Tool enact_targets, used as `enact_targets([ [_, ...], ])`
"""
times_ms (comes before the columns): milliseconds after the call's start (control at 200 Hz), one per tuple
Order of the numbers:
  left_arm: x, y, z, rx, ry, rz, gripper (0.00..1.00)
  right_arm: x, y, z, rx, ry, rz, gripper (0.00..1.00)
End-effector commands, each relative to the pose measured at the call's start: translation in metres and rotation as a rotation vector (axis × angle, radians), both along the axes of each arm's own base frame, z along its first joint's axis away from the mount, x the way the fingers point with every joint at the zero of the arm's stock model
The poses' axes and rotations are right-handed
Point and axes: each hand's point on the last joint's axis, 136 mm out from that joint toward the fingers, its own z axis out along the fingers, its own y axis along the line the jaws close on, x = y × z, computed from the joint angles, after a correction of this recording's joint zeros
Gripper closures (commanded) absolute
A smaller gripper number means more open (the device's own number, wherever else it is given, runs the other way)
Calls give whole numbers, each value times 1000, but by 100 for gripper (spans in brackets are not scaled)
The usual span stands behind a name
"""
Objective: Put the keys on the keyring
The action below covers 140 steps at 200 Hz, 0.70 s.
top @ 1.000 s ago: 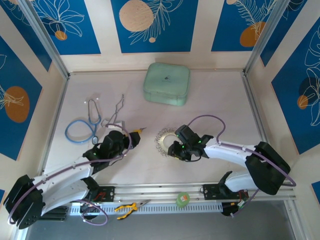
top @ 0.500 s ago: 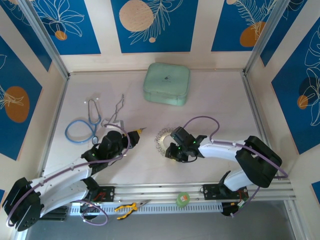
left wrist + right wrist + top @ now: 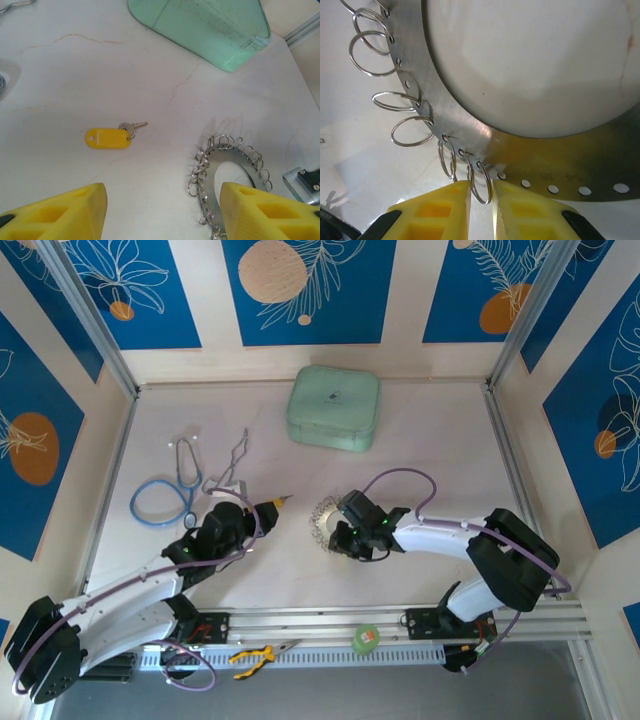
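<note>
**Right end effector (image 3: pixel 481 202) closes around a loop of the keyring (image 3: pixel 208 189)**

We see the right end effector almost closed. Its yellow fingers (image 3: pixel 432 210) are closing on either side of one small wire loop on the keyring's rim. The keyring lies flat near the middle of the pale surface (image 3: pixel 430 460), in front of the mint-green case (image 3: pixel 333 407). The left end effector (image 3: pixel 162 197) stands part open and holds nothing. Ahead of it the yellow-tagged key (image 3: pixel 110 138) rests on the surface, left of the keyring and apart from it.
</note>
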Motion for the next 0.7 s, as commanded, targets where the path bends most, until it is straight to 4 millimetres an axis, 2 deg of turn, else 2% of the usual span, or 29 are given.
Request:
enact_targets([
  [0,-1,8,-4,14,2,25,40,3,-1,-1,-28,-1,-19,82],
  [340,-2,10,-4,14,-3,30,40,3,5,-2,-18,4,-23,84],
  [555,-3,9,-5,25,0,21,39,5,7,1,-10,-7,-25,90],
  [695,-4,9,-7,31,2,16,39,4,4,2,-30,-13,-19,99],
])
